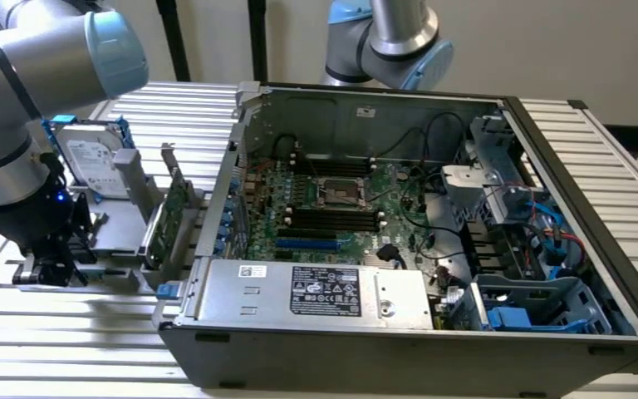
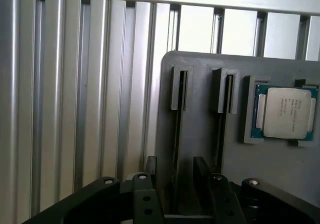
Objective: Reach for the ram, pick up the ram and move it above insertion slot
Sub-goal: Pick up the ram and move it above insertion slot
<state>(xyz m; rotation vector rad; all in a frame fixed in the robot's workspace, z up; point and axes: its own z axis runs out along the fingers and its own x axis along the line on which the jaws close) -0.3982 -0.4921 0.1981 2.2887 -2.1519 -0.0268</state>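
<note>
1. Slatted aluminium table (image 1: 31,332) carries an open PC case (image 1: 408,353), motherboard facing up
2. Arm (image 1: 20,125) is at the exterior view's left, wrist pointing straight down over the grey parts holder (image 2: 200,108) beside the case
3. Hard drive (image 1: 86,158) and green expansion card (image 1: 172,218) stand upright between arm and case
4. Gripper (image 2: 175,166) released and low over the holder, fingers (image 2: 150,171) spread either side of one slot
5. Ram (image 2: 178,134) looks to sit edge-on in that slot, between the fingers, not gripped
6. CPU (image 2: 285,111) lies flat in a holder recess near the second slot
</note>
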